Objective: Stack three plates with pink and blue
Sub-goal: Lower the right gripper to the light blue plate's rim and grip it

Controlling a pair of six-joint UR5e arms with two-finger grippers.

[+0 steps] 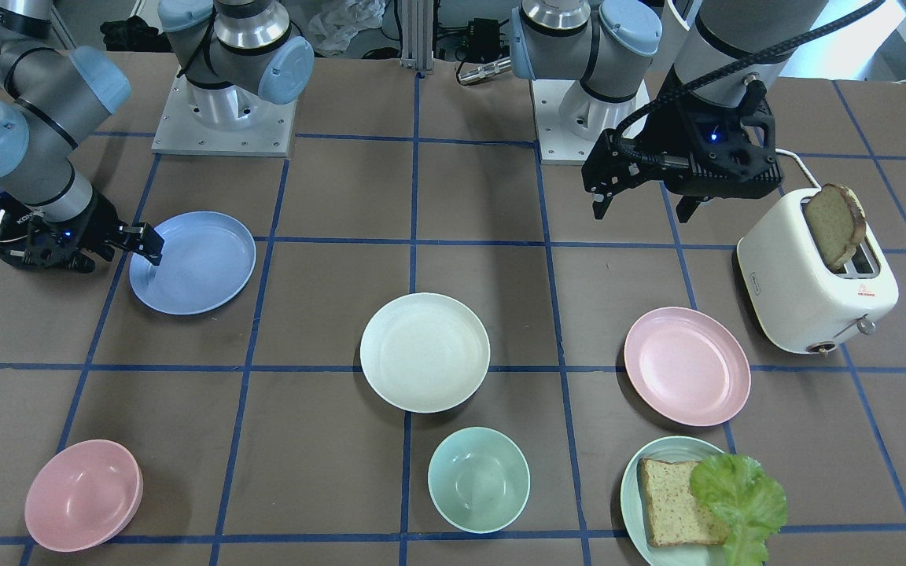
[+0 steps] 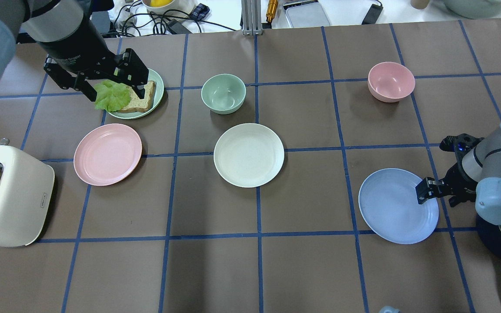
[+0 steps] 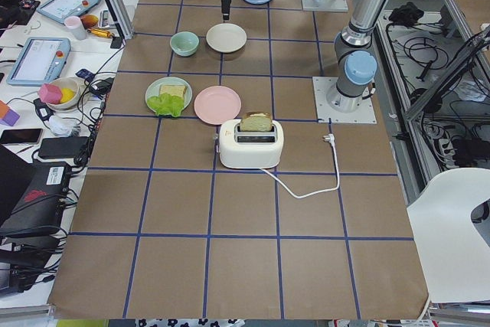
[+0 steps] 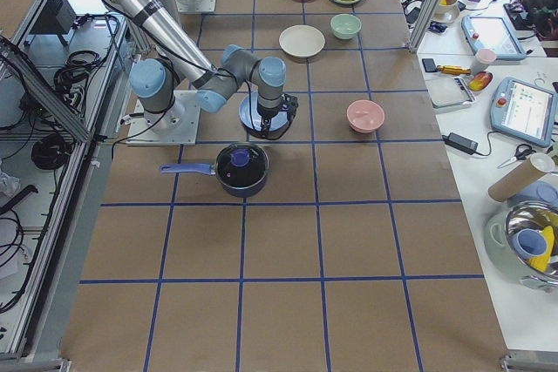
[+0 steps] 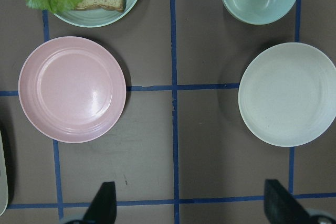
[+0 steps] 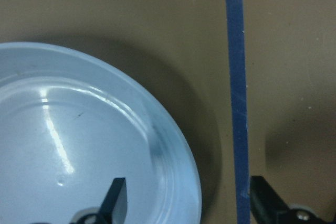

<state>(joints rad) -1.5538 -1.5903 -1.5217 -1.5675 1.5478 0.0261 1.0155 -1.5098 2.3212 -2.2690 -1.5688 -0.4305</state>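
The light blue plate (image 2: 396,206) lies flat toward the desk's right end, on the half nearer the robot's edge. The cream-white plate (image 2: 248,155) lies at about the middle of the desk. The pale pink plate (image 2: 107,154) lies toward the left end, well apart from both. None of the three rests on another; each sits alone on the brown desk (image 2: 302,269).

The right gripper (image 1: 146,242) is low at the blue plate's rim on the side facing the right end. Its jaws are apart: the right wrist view shows one finger (image 6: 116,199) over the plate's inside and the other outside the rim, over the desk. Whether either finger touches the plate cannot be told.

The left gripper (image 1: 643,206) hangs high over the left half of the desk with its jaws spread wide, holding nothing. Its wrist camera looks down on the pink and cream plates.

A white toaster (image 2: 9,198) with a slice of bread (image 1: 834,224) in its slot stands toward the left end, about midway between the robot's and operators' edges. Toward the operators' edge are a mint plate (image 2: 158,82) bearing bread and lettuce (image 2: 111,95), a mint bowl (image 2: 223,93) just beyond the cream plate, and a pink bowl (image 2: 391,81). A dark blue lidded pot (image 4: 241,168) stands by the right end, near the right arm.
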